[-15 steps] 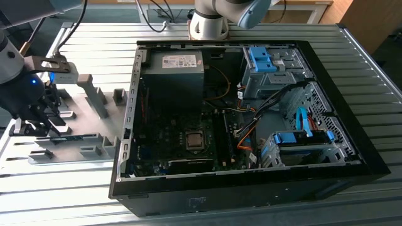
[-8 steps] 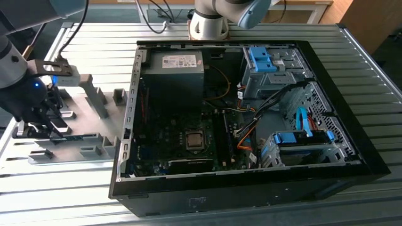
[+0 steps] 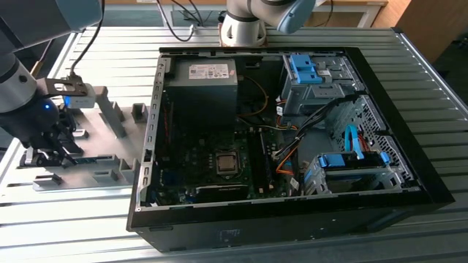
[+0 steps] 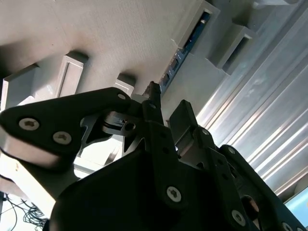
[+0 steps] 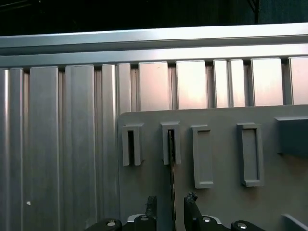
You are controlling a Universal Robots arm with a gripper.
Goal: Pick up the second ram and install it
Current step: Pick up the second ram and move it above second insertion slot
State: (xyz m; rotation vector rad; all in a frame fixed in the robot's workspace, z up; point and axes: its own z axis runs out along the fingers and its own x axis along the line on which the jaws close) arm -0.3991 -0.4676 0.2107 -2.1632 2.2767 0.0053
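The second ram (image 5: 171,159) stands on edge in the grey fixture plate (image 5: 221,202), held between two slotted blocks. In the first wrist view it appears as a thin dark line running down between my fingertips (image 5: 151,204). My gripper (image 5: 171,206) is open and straddles the ram's near end, with a gap on each side. In the second wrist view the blue-green board (image 4: 185,48) runs away from the black fingers (image 4: 155,96). In the exterior view my gripper (image 3: 55,155) hangs low over the fixture at the exterior view's left, with the ram (image 3: 93,159) just beside it.
An open computer case (image 3: 380,82) sits at the exterior view's right, with the motherboard (image 3: 219,159) and its long black slots (image 3: 256,159) inside. Grey fixture blocks (image 3: 109,112) rise from the plate. All of it rests on a ribbed metal table (image 3: 424,49).
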